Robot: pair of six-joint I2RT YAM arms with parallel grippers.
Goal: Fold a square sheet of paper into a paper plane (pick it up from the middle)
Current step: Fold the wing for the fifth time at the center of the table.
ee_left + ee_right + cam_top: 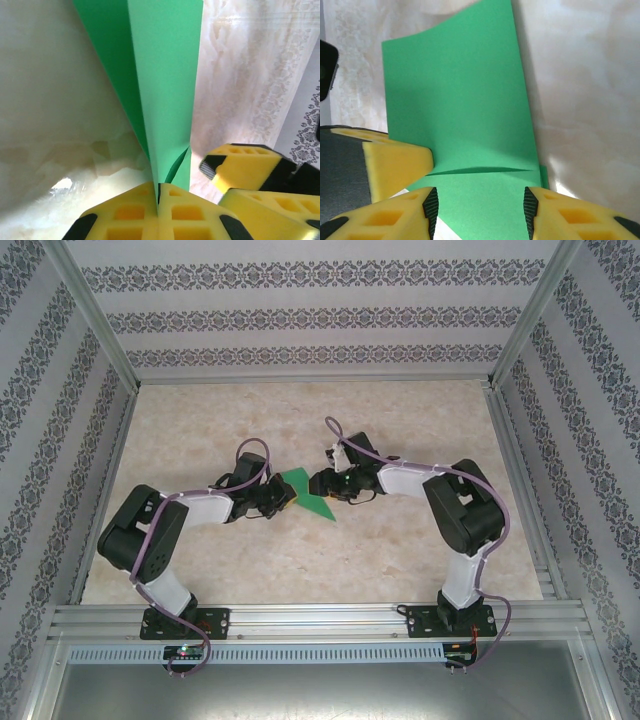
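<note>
Arms are bending inward, meeting at green paper point(306, 496). Left wrist view: left gripper point(158, 189) is clamping its folded layers. Right wrist view: right gripper point(479, 201) is gaping wide over it.

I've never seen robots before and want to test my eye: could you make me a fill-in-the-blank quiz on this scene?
The thin folded sheet of paper is bright ____. The left gripper is ____ on that paper. The right gripper is ____, with paper between its fingers. Both grippers' fingers are coloured ____.
Missing words: green; shut; open; yellow.
</note>
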